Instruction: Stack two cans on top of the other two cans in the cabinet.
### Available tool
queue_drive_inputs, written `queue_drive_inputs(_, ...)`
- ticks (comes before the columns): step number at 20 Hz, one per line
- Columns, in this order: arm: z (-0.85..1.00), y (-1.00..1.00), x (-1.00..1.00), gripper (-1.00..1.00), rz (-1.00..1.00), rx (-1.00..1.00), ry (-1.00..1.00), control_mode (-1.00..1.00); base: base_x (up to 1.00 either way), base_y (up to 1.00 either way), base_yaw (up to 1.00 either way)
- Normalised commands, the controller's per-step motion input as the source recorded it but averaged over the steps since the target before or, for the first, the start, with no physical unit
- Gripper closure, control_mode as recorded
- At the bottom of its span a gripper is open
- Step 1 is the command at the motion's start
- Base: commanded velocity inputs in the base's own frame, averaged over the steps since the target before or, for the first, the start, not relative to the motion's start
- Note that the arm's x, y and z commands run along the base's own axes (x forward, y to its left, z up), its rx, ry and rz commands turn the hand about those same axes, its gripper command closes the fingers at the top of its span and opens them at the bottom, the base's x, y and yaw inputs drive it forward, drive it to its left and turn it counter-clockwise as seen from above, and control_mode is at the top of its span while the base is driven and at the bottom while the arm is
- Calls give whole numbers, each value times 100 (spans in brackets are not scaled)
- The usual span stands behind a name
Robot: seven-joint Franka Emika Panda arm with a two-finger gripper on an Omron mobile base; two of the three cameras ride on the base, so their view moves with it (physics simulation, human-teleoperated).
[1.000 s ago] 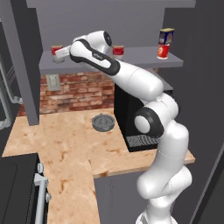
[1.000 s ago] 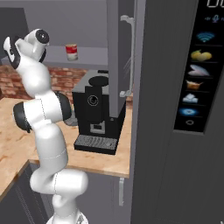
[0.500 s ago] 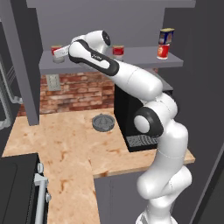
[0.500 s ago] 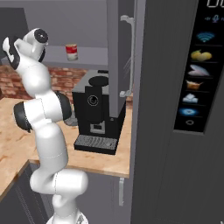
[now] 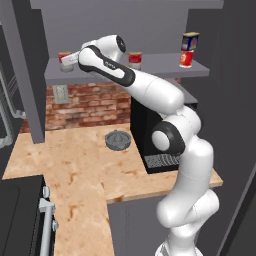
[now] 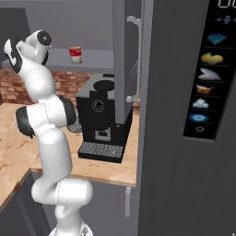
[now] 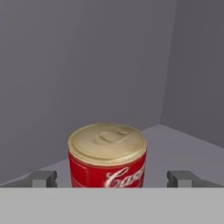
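No can has moved: gripper (image 7: 112, 178) spread wide around red can (image 7: 107, 155) on grey cabinet shelf (image 5: 165, 66).

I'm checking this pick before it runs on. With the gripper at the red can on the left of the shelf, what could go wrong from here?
1. The gripper is open with the red can between its fingers; an off-centre close could tip it.
2. The can stands near the cabinet's side wall, so a finger might hit the wall.
3. The blue can is already stacked on the right; a wide swing could topple it.
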Motion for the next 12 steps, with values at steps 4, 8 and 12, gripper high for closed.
queue_drive_inputs(4,0,2,5,-100,0,0,0,-100,0,0,0)
queue_drive_inputs(8,0,4,1,-100,0,0,0,-100,0,0,0)
queue_drive_inputs(12,0,4,0,-100,0,0,0,-100,0,0,0)
